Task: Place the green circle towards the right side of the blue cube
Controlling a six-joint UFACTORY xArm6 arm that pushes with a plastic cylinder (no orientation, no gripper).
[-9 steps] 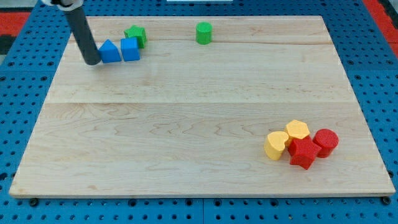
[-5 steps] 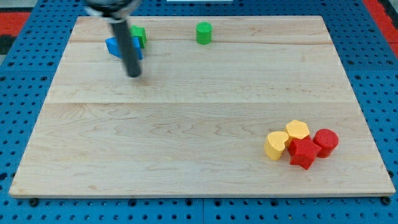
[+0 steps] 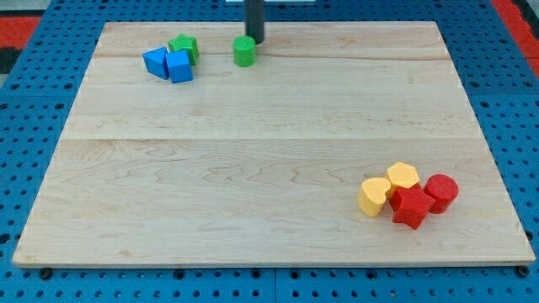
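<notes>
The green circle stands near the view's top, left of centre. My tip touches its upper right side. The blue cube lies further to the view's left, with a gap between it and the green circle. A blue triangular block touches the cube's left side. A green star block sits just above the cube.
A cluster sits at the view's lower right: a yellow heart block, a yellow block, a red star block and a red circle. The wooden board lies on a blue pegboard.
My tip swung from the left of the blue blocks across to the green circle and pushed it left, toward the blue cube. The blue blocks shifted slightly.
</notes>
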